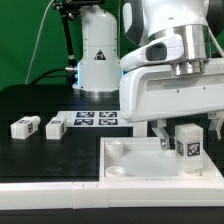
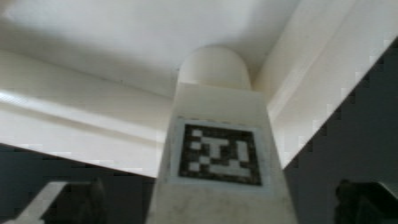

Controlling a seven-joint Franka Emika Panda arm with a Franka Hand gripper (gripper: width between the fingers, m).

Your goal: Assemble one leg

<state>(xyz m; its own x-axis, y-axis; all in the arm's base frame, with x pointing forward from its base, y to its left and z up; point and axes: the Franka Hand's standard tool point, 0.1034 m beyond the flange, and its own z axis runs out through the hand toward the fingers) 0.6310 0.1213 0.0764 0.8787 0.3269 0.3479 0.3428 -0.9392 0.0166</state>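
A leg (image 1: 187,150), a small white block with a square tag, stands upright on the large white tray-like piece (image 1: 130,152) towards the exterior view's right. My gripper (image 1: 184,138) straddles it from above, open, with dark gaps between the fingers and the leg. In the wrist view the leg (image 2: 222,120) fills the middle, its far rounded end at an inner corner of the tray-like piece (image 2: 107,100). One dark finger (image 2: 63,205) shows on each side, clear of the leg, around my gripper (image 2: 214,205).
Two more legs (image 1: 25,127) (image 1: 55,127) lie on the black table at the exterior view's left. The marker board (image 1: 95,120) lies behind the tray-like piece. A white robot base (image 1: 98,55) stands at the back.
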